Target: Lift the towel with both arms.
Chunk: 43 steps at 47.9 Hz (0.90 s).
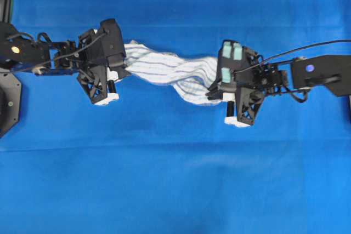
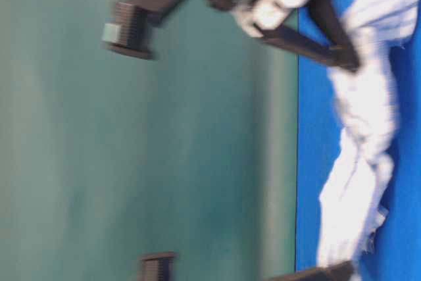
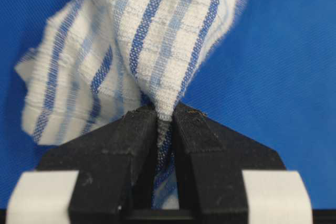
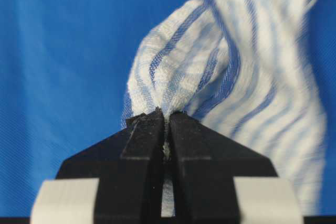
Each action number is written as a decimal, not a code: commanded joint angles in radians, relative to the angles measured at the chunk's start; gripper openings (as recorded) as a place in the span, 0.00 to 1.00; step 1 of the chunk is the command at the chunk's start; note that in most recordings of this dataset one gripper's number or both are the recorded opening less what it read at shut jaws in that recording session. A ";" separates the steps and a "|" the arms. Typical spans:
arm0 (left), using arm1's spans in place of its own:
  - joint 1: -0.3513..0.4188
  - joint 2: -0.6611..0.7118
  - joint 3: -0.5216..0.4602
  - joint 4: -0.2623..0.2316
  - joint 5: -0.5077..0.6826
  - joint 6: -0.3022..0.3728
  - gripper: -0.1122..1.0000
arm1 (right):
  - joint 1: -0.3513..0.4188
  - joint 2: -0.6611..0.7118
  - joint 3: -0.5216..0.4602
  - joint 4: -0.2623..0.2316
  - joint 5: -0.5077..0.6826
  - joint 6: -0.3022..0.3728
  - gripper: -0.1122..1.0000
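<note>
Towel (image 1: pixel 164 69) is stretched between the two grippers over the blue sheet (image 1: pixel 175 179), twisted once near the middle so it reads as a rope-like band in the overhead view; left gripper (image 1: pixel 122 70) is pinched onto the towel's left end, right gripper (image 1: pixel 215 90) onto its right end. In the left wrist view the two black fingers (image 3: pixel 137 135) are pressed together with a fold of striped cloth (image 3: pixel 157 51) caught in the narrow slot between them, the rest fanned out above the tips against the sheet (image 3: pixel 283 51); white blocks (image 3: pixel 39 195) are seen at either side of the finger bases. Same picture in the right wrist view: fingers (image 4: pixel 144 140) nearly touching, a bunched corner of towel (image 4: pixel 220 66) clamped at the tips, cloth spread up and to the right. Table-level view is blurred and turned on its side; the towel (image 2: pixel 365 129) is seen as a white twisted strip against the blue sheet (image 2: pixel 312 129), one black finger (image 2: pixel 329 51) meeting it near the top; whether the cloth is clear of the sheet cannot be told from that view.
</note>
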 commanded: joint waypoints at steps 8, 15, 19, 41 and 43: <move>0.002 -0.213 -0.130 -0.002 0.265 -0.002 0.14 | 0.003 -0.201 -0.084 -0.002 0.160 -0.011 0.11; 0.003 -0.318 -0.195 -0.002 0.380 -0.002 0.14 | 0.003 -0.285 -0.160 -0.009 0.285 -0.020 0.11; 0.014 -0.373 -0.236 -0.002 0.440 0.000 0.14 | 0.003 -0.325 -0.204 -0.017 0.348 -0.023 0.11; 0.106 -0.491 -0.405 -0.002 0.607 0.012 0.14 | 0.003 -0.453 -0.390 -0.020 0.525 -0.098 0.11; 0.104 -0.492 -0.425 0.000 0.618 0.012 0.14 | 0.003 -0.460 -0.403 -0.020 0.534 -0.101 0.11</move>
